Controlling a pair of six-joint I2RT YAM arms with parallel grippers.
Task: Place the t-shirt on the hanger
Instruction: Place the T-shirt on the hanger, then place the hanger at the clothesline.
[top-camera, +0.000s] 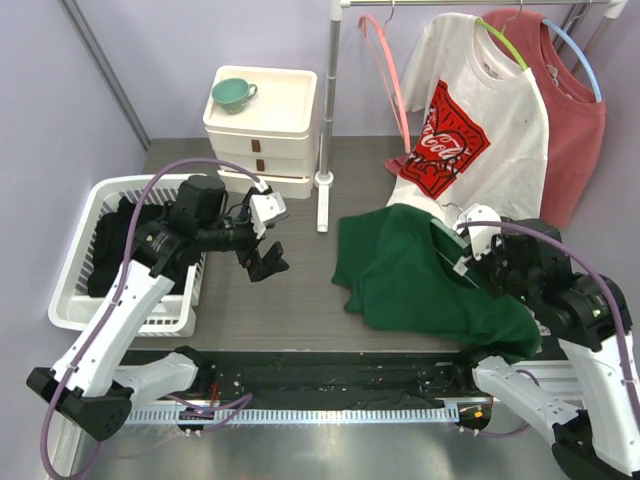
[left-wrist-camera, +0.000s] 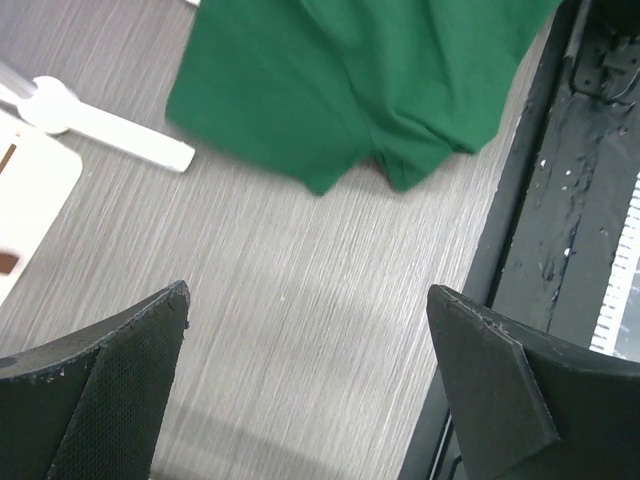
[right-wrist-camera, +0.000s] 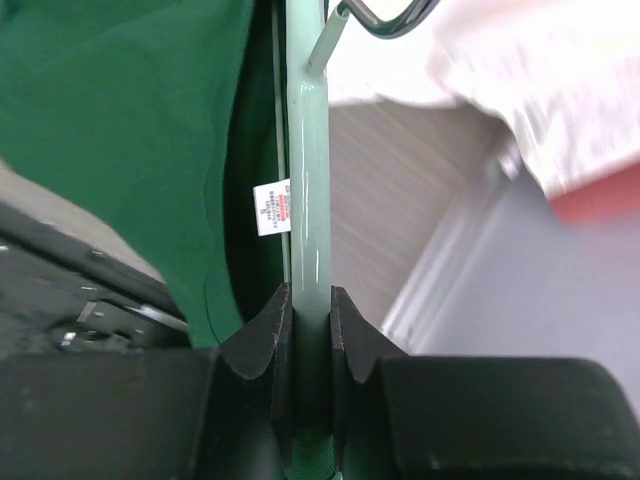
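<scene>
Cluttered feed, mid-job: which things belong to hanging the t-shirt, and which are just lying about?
Job: green t-shirt; mint hanger, clamped in right gripper; left gripper, open.
Lying about: white printed shirt; red shirt; pink hanger; drawer unit; cup; basket of dark clothes.

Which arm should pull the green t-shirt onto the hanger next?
Neither, it is already on the hanger: the left gripper is open, empty, near the dark green t-shirt; the right gripper is shut on the pale mint hanger.
</scene>
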